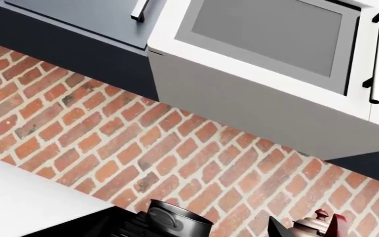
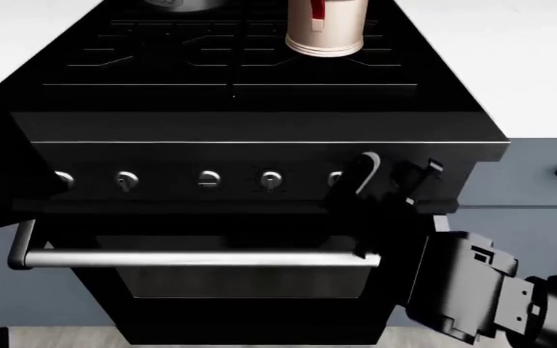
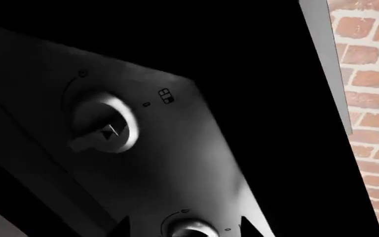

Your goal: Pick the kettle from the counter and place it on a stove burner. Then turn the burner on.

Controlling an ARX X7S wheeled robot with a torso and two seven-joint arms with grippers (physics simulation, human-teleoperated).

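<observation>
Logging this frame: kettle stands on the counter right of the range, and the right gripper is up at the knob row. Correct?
Not quite. The head view shows the kettle standing on the stove burner, not on the counter. The right gripper is indeed at the knob row.

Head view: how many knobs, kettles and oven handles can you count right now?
Knobs: 5 showing, the first, the fifth partly behind the right gripper
Kettle: 1
Oven handle: 1
Total: 7
</observation>
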